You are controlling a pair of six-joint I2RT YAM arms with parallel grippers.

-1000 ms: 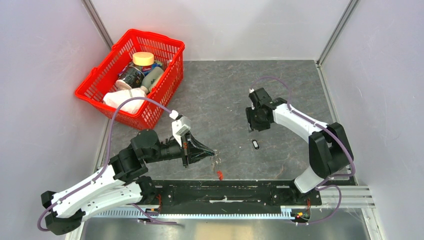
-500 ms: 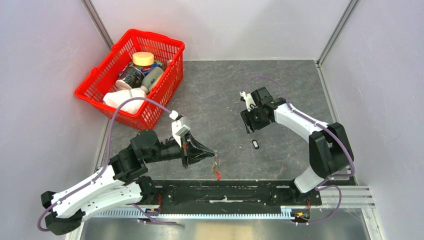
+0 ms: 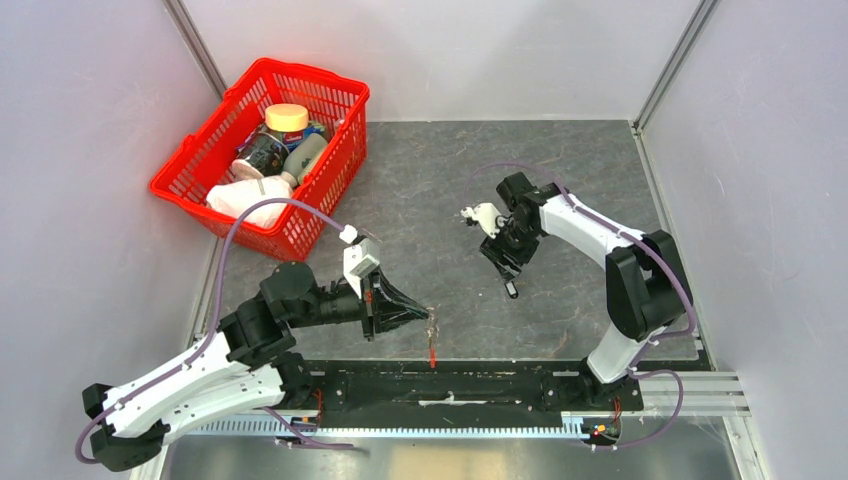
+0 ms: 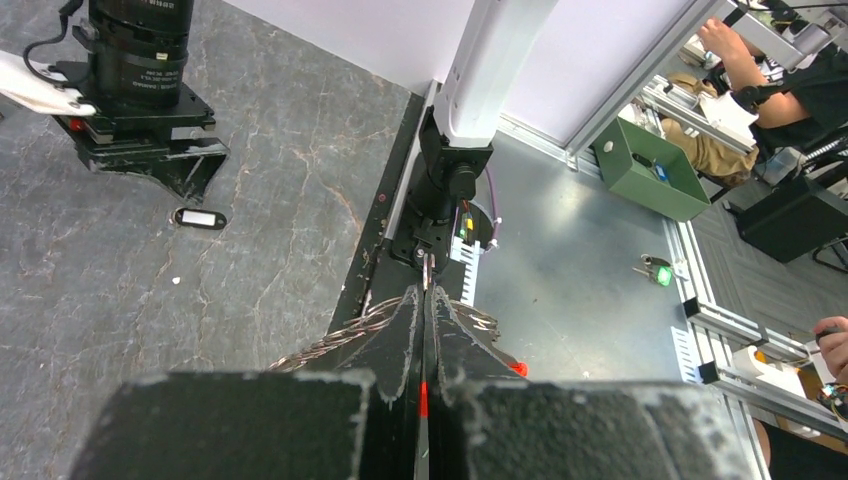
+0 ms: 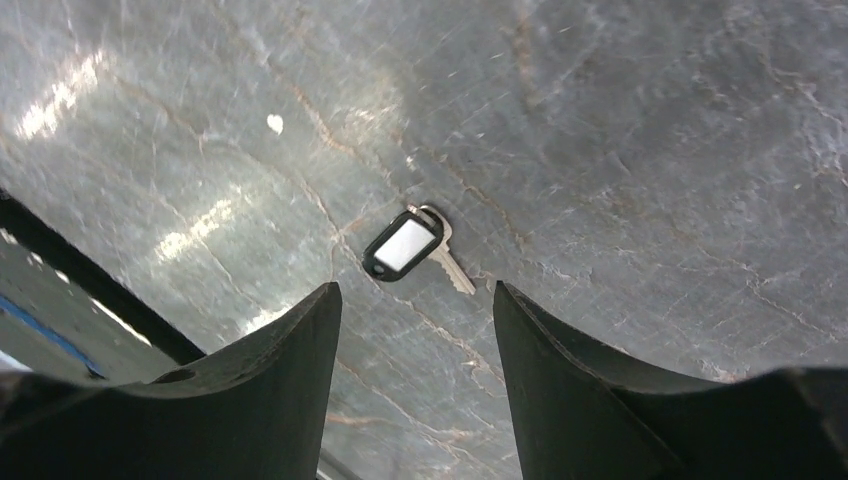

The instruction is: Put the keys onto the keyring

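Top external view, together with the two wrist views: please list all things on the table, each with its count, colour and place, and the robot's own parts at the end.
key: one, silvery, with a black tag with a white face, flat on the table below the right tool.
keyring: one, thin metal with a red strap, at the left tool's tip, near the front rail.
basket: one, red, far left corner.
containers: about three, cream-lidded, dark, grey-green, inside the basket.
bundle: one, white, inside the basket's near end.
table: one, grey marbled.
left tool: one, black, shut on the keyring.
right tool: one, black, open above the key.
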